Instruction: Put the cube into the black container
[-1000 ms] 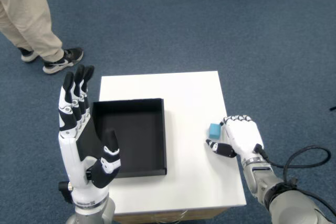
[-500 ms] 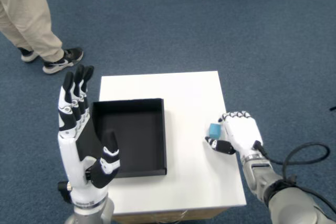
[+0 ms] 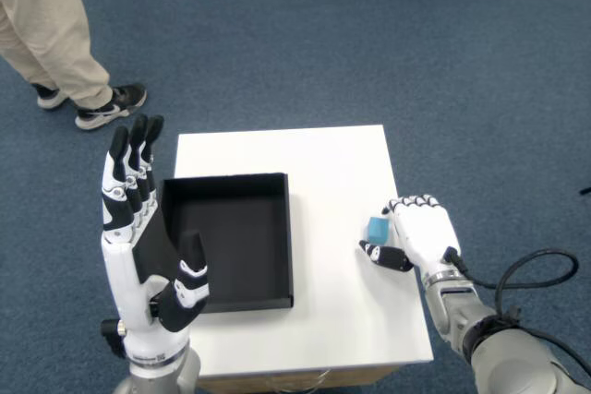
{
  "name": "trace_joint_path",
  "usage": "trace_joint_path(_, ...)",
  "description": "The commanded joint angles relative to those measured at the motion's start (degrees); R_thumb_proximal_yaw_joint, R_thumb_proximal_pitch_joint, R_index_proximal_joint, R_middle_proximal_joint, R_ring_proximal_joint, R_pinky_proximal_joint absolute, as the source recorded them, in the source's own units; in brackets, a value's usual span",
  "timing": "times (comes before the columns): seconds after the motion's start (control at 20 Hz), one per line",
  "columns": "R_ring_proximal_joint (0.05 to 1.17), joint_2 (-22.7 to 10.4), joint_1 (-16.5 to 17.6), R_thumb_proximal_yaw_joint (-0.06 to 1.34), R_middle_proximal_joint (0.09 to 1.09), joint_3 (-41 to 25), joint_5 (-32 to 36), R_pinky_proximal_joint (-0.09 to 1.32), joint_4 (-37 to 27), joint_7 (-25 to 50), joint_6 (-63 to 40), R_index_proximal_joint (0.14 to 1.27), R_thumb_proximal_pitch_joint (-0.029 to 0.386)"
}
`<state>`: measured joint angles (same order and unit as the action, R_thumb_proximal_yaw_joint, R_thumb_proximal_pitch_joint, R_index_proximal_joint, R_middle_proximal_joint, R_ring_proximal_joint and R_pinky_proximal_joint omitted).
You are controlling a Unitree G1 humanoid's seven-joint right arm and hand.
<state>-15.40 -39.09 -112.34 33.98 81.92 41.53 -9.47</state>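
Head view: my right robot hand (image 3: 420, 232) sits near the right edge of the white bench (image 3: 323, 159), fingers curled toward the small blue cube (image 3: 378, 227), thumb reaching under and to the left of it. The cube sits between the open thumb and fingers, not yet gripped.

The black container (image 3: 231, 240) — an open square tray — lies well to the left, with bare bench between it and the cube. My left robot hand (image 3: 138, 228) stands raised and spread at the container's left wall.

Failure risks, as I judge them:

- Loose pinch. If only the fingertips bear on the cube, a lift may let it rotate and drop onto the bench.
- Edge loss. The cube is near the right edge — a dropped or nudged cube could roll to the carpet.
- Low transfer. Carrying the cube too low could strike the container's right wall and shift the tray.
- Early release. Opening before the cube is over the container floor leaves it on the bench.
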Motion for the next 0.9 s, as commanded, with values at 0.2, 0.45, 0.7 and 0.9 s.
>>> trace_joint_path(0.2, 0.29, -1.24, -2.25, 0.58, 0.34, -0.01, 0.02, 0.21, 1.2, 2.21, 0.28, 0.54, -0.002)
trace_joint_path(0.45, 0.31, -1.36, -1.97, 0.6, 0.35, -0.35, -0.22, 0.23, 1.21, 2.39, 0.2, 0.56, 0.007)
trace_joint_path(0.7, 0.31, -1.64, -1.61, 0.64, 0.36, -0.48, -0.32, 0.24, 1.2, 2.15, 0.08, 0.59, 0.024)
trace_joint_path(0.9, 0.31, -1.71, -1.22, 0.68, 0.36, -0.44, -0.19, 0.25, 1.16, 2.34, -0.28, 0.62, 0.035)
